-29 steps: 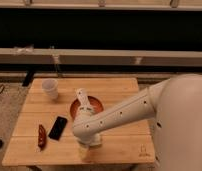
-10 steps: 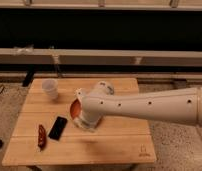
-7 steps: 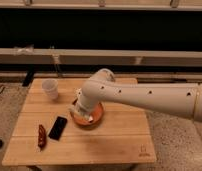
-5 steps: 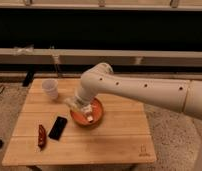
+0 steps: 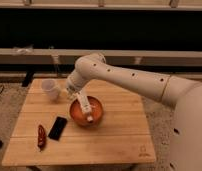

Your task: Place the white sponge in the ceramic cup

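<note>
The ceramic cup (image 5: 50, 88) is small, white and upright at the back left of the wooden table (image 5: 119, 135). My gripper (image 5: 70, 93) hangs at the end of the white arm (image 5: 124, 77), just right of the cup and above the left rim of the orange-red bowl (image 5: 87, 113). The white sponge does not show anywhere on the table; the gripper's end is hidden by the arm's wrist. A slim white stick (image 5: 85, 107) lies slanted in the bowl.
A black phone (image 5: 57, 128) lies at the front left, with a red item (image 5: 41, 136) beside it further left. A dark wall with rails runs behind the table. My arm reaches in from the right over the table's back half.
The arm has swung from the table's front edge up and back, passing over the bowl to the left. The gripper now sits close to the cup. The cup, bowl and phone have not moved.
</note>
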`<state>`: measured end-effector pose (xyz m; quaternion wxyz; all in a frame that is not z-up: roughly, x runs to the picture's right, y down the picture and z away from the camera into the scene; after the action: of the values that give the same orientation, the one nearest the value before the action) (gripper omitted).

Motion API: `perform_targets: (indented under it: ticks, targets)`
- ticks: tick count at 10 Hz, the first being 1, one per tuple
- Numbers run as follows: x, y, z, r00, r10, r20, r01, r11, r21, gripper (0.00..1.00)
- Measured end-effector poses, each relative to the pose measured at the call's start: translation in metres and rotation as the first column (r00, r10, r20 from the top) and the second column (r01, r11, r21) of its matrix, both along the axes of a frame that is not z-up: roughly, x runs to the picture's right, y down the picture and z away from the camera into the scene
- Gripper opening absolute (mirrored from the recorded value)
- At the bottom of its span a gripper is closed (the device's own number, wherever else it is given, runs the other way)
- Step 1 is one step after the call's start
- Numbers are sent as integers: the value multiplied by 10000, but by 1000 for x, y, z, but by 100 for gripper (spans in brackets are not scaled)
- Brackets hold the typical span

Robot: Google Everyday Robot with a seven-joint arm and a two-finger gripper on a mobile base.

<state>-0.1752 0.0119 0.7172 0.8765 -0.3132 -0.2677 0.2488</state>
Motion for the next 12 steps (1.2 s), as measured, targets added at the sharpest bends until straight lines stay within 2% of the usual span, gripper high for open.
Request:
perform_targets:
  ticks: [1,6,9,12]
  targets:
    - [1,-5,-3,9997,144,179,-145,9999,49,0]
    - [-1,-5,-4,9997,144,220,-145,9999,50,0]
    - [-8,-11,5,9995,-40,316,30,9995,328,0]
    - [-31,-22,18,9970,-214,750,174,9984,530,0]
